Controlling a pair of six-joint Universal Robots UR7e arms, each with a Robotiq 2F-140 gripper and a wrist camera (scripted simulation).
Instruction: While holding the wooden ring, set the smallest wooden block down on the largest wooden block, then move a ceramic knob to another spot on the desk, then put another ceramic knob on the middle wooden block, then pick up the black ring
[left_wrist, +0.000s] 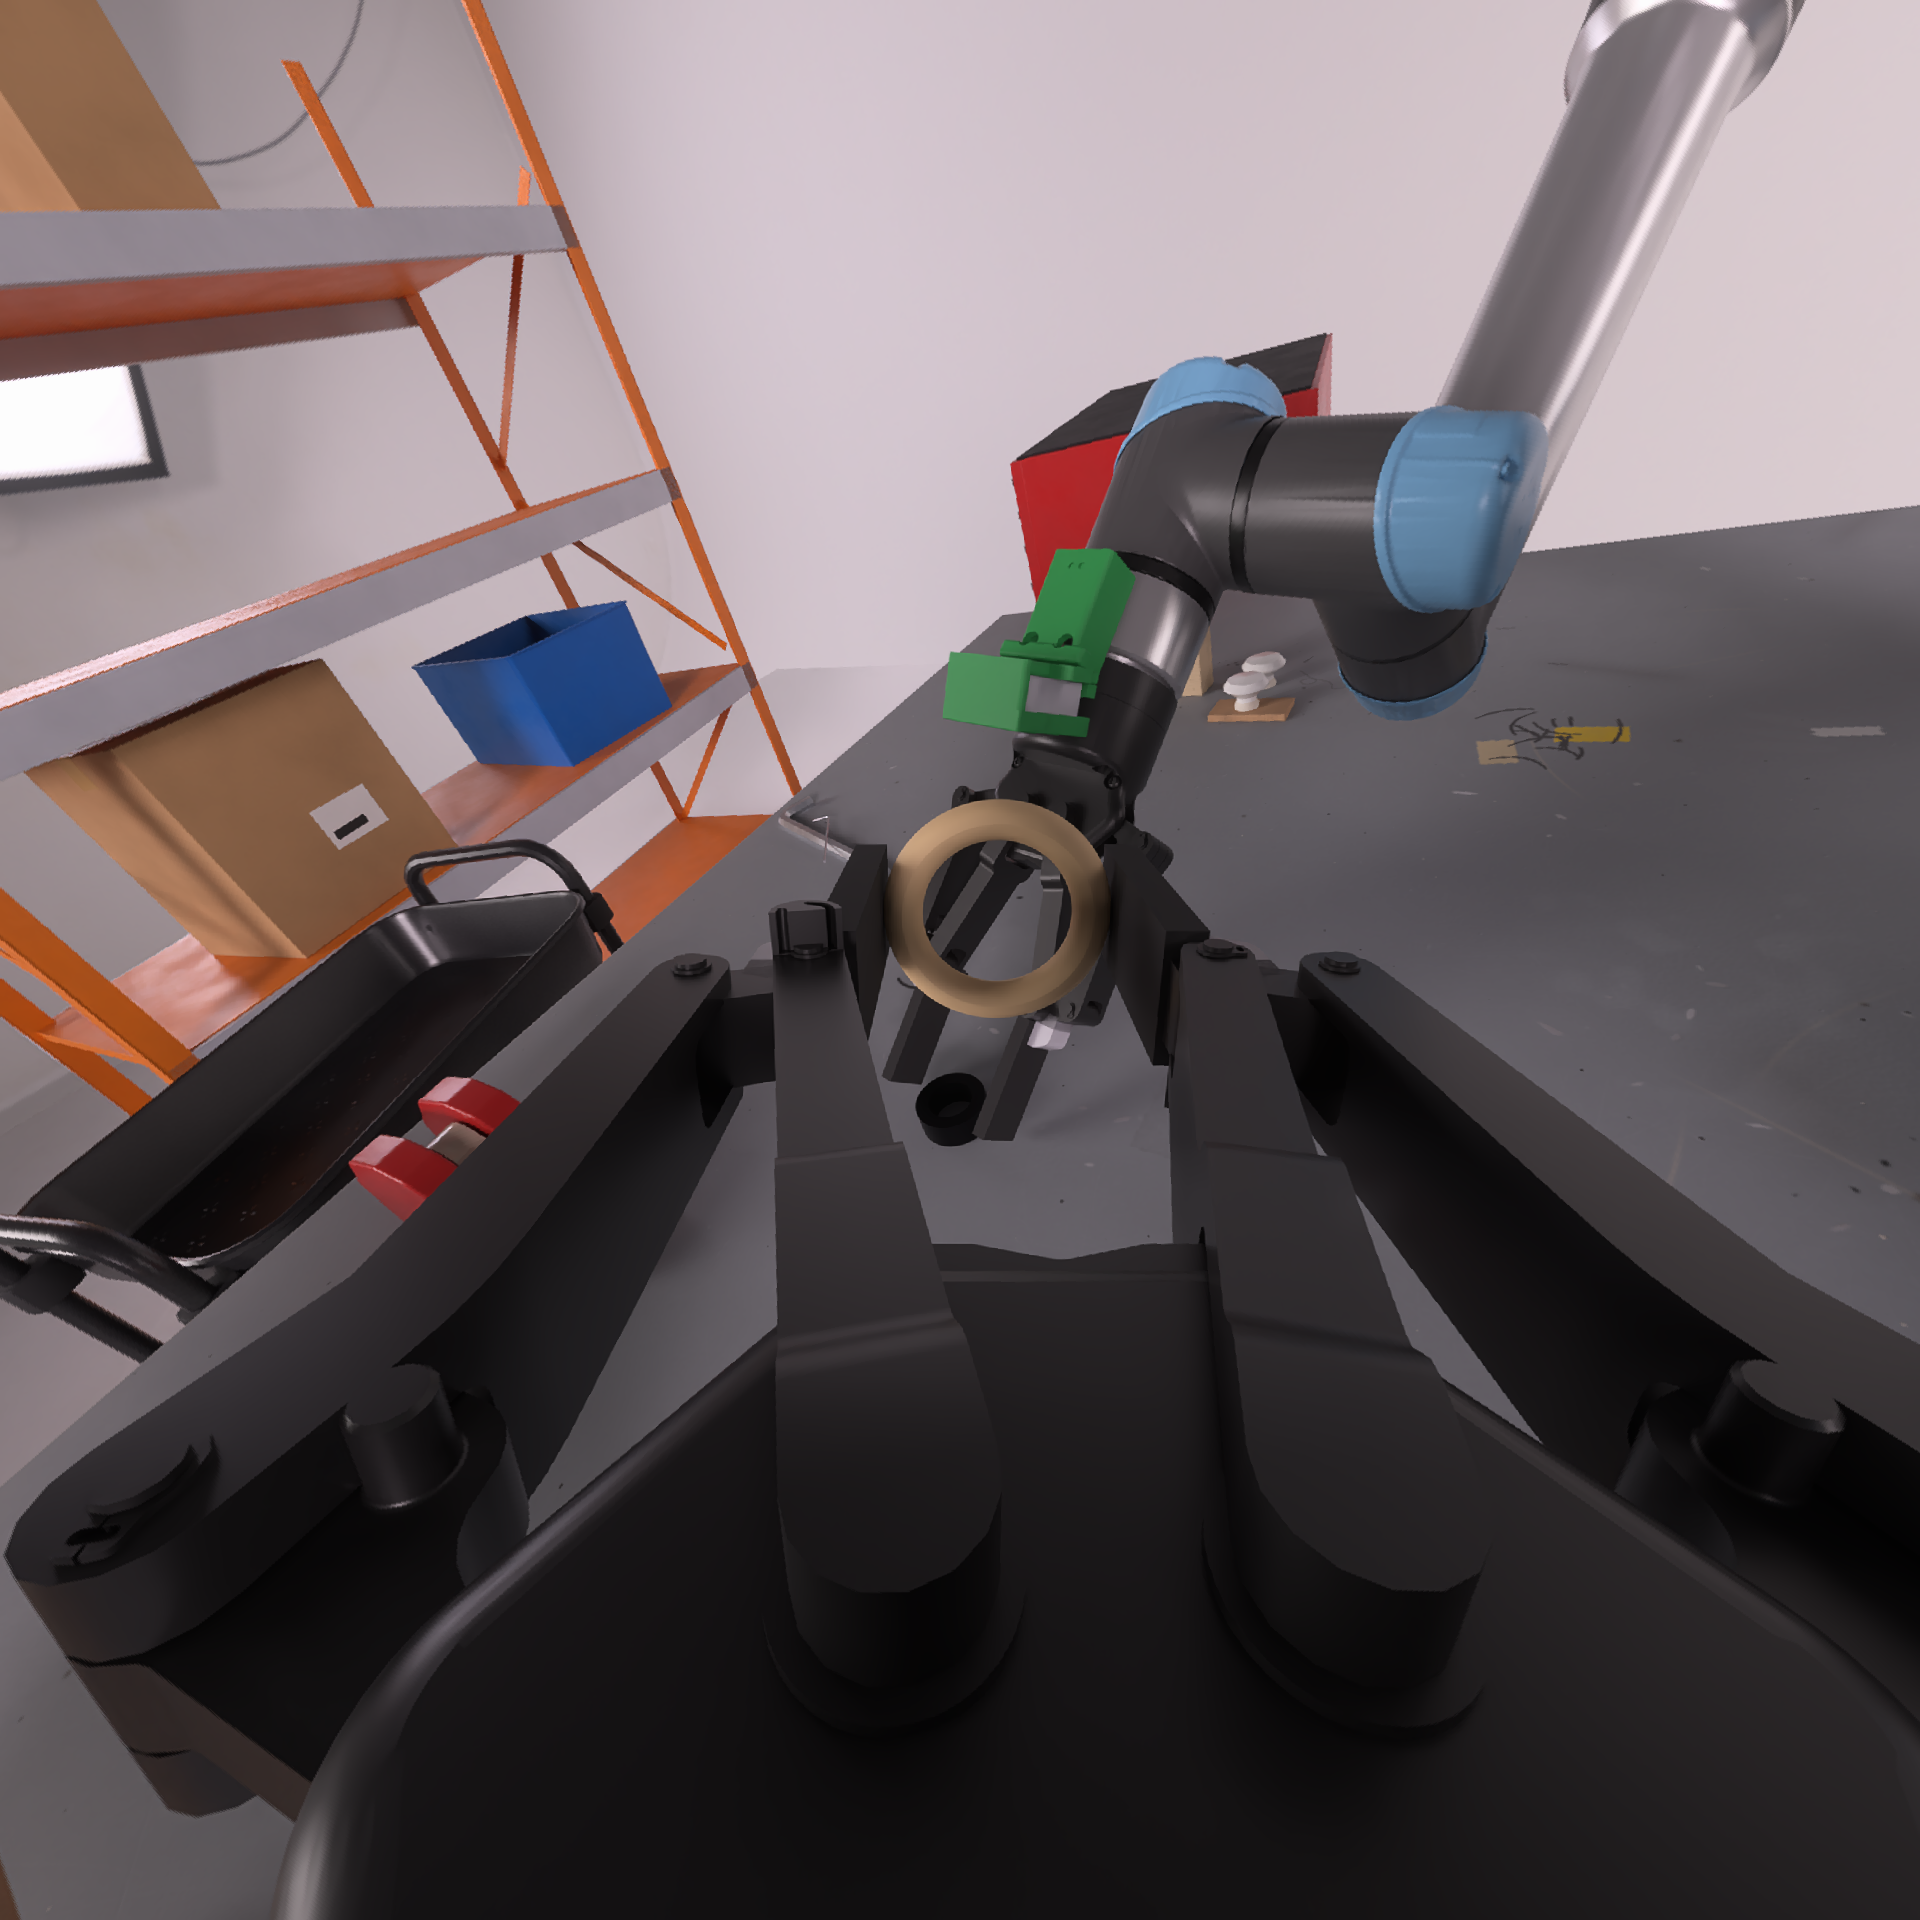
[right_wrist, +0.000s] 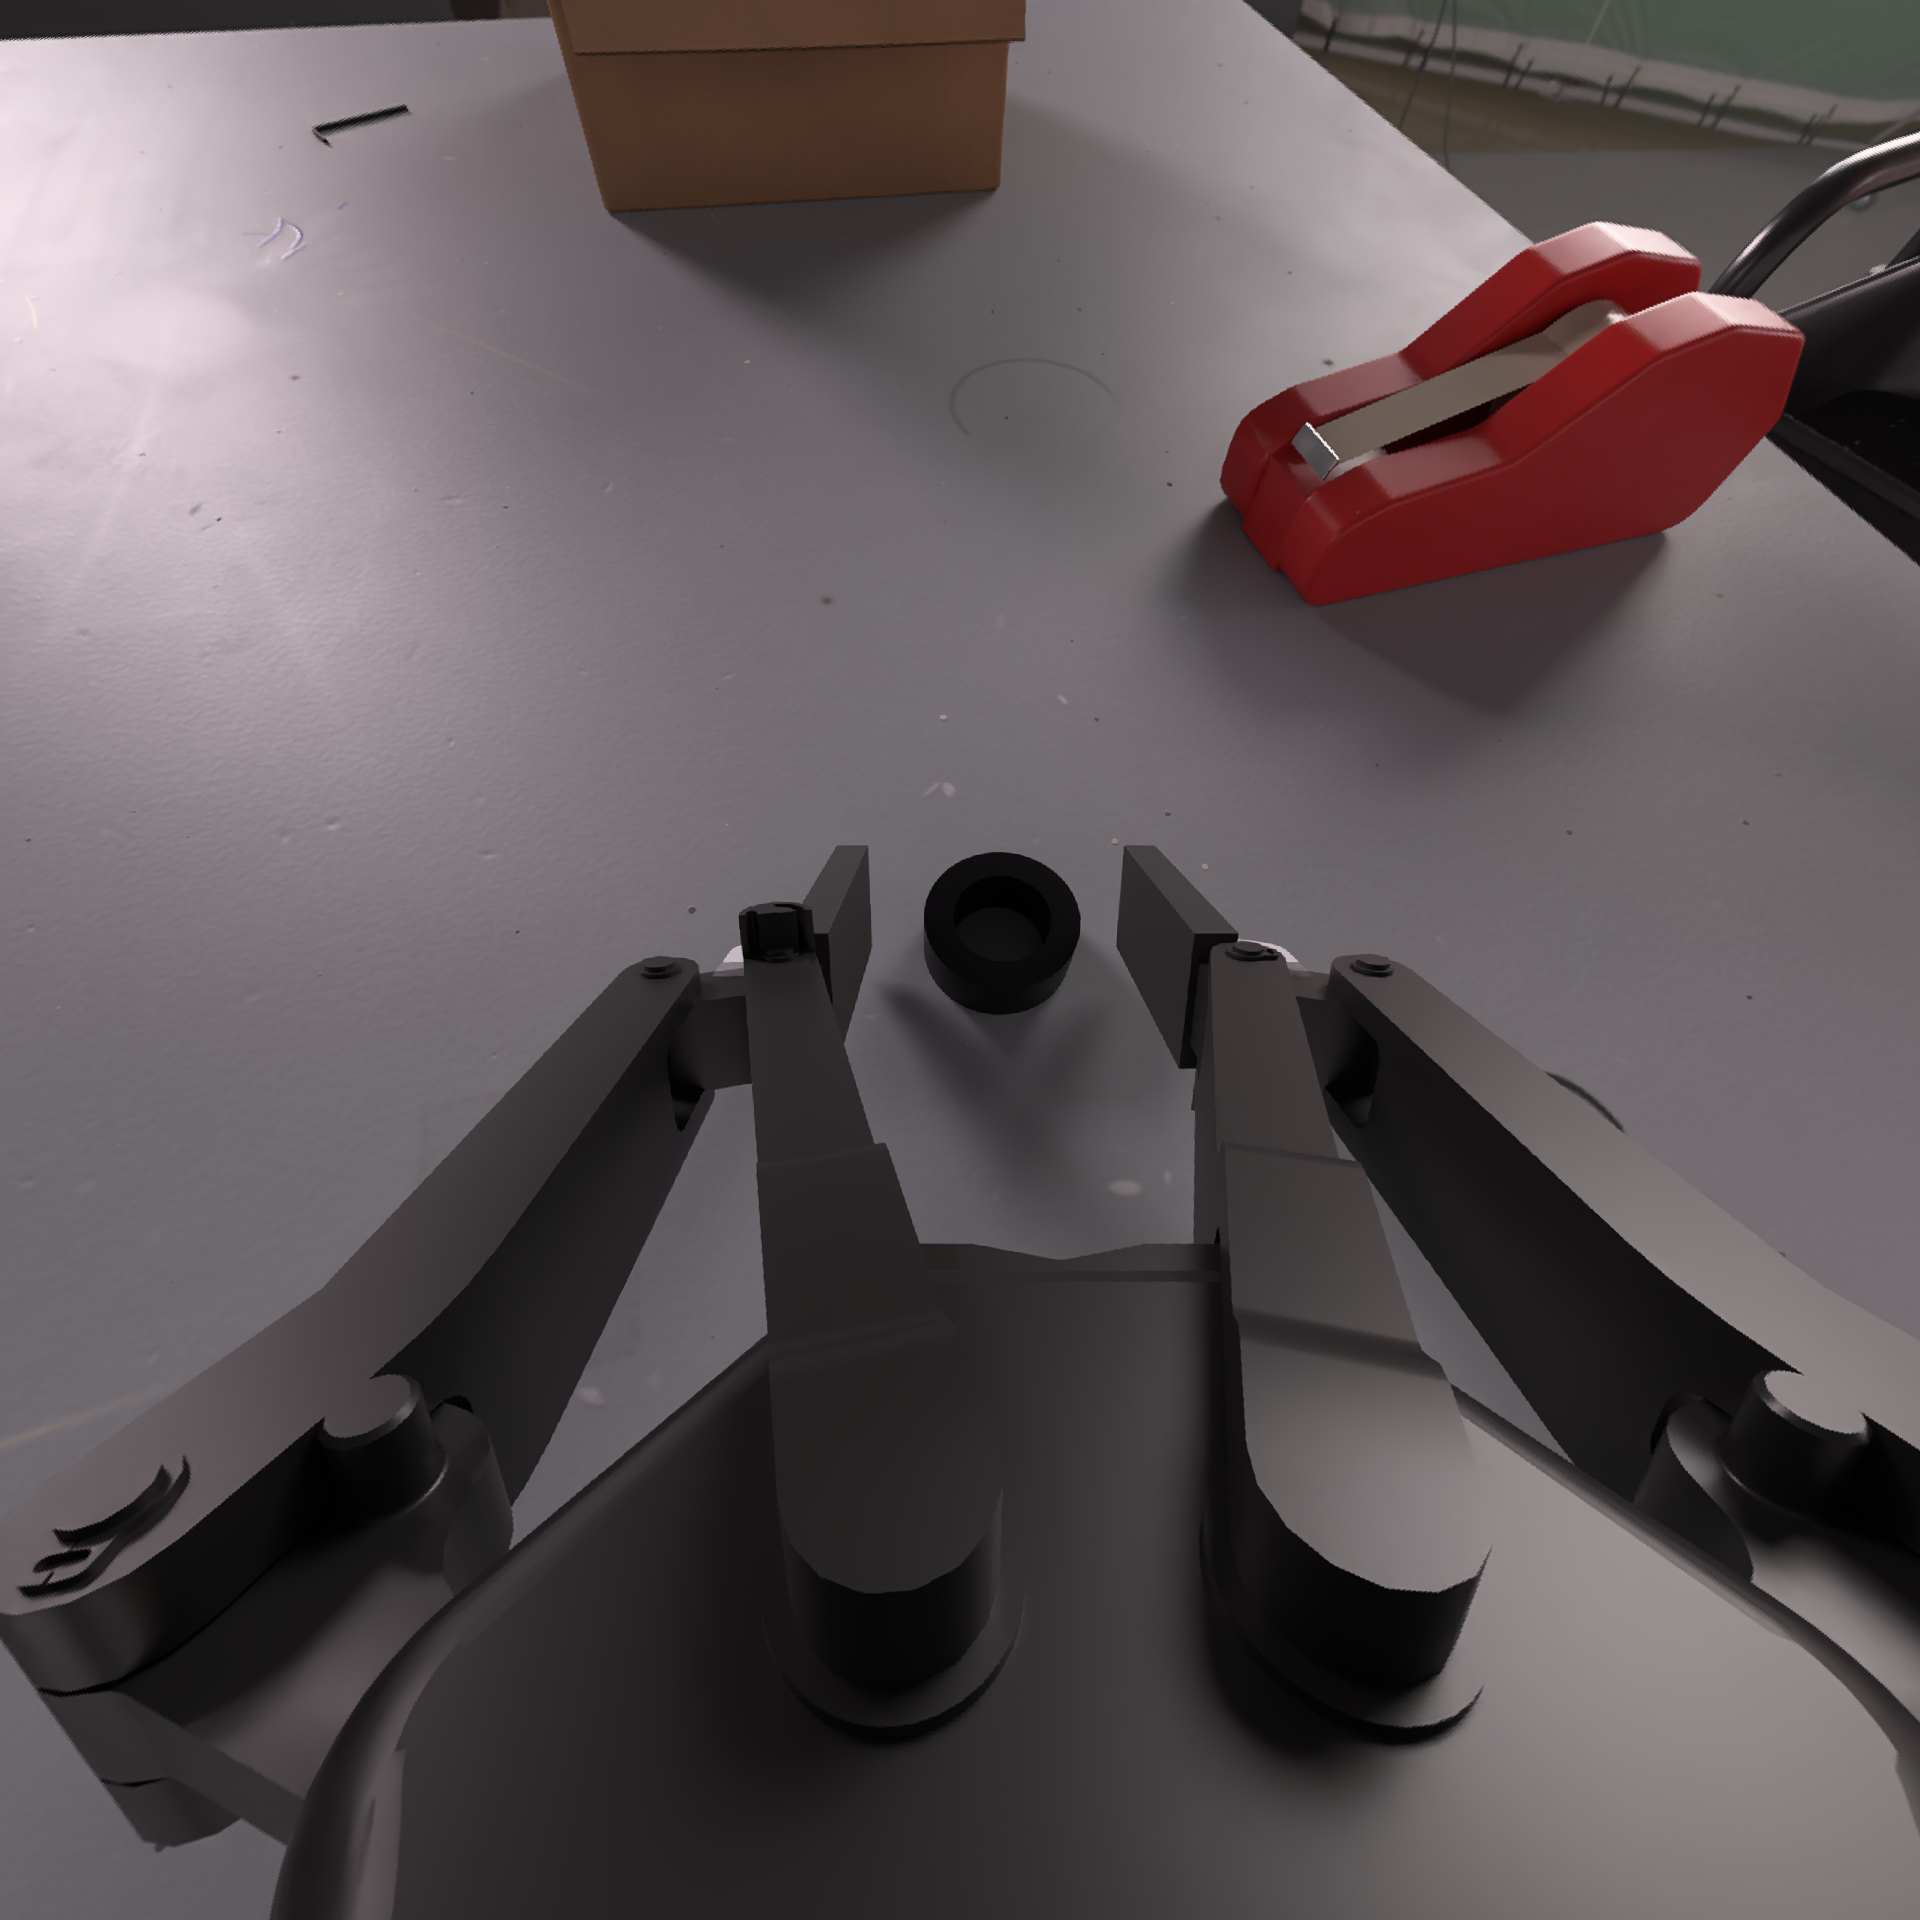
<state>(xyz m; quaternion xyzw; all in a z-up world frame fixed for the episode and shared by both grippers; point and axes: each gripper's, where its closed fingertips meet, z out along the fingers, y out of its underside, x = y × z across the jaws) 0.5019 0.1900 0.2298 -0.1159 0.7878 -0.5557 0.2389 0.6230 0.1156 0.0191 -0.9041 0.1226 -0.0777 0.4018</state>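
My left gripper (left_wrist: 992, 920) is shut on the wooden ring (left_wrist: 1081, 966) and holds it upright above the desk. My right gripper (right_wrist: 997, 920) is open, with its fingers on either side of the black ring (right_wrist: 1001, 930), not touching it. The black ring lies flat on the grey desk (right_wrist: 416, 623). In the left wrist view the right gripper (left_wrist: 966, 1081) hangs over the black ring (left_wrist: 948, 1110). Far back, two white ceramic knobs (left_wrist: 1250, 684) stand at a flat wooden block (left_wrist: 1273, 712). A taller wooden block (left_wrist: 1197, 670) is mostly hidden behind the right arm.
A red tape dispenser (right_wrist: 1507, 416) sits right of the black ring, with a black tray (left_wrist: 312, 1060) beyond the desk edge. A cardboard box (right_wrist: 790, 104) stands at the far side. An orange shelf rack (left_wrist: 582, 343) holds a blue bin (left_wrist: 545, 681). A red and black box (left_wrist: 1060, 499) stands behind the right arm.
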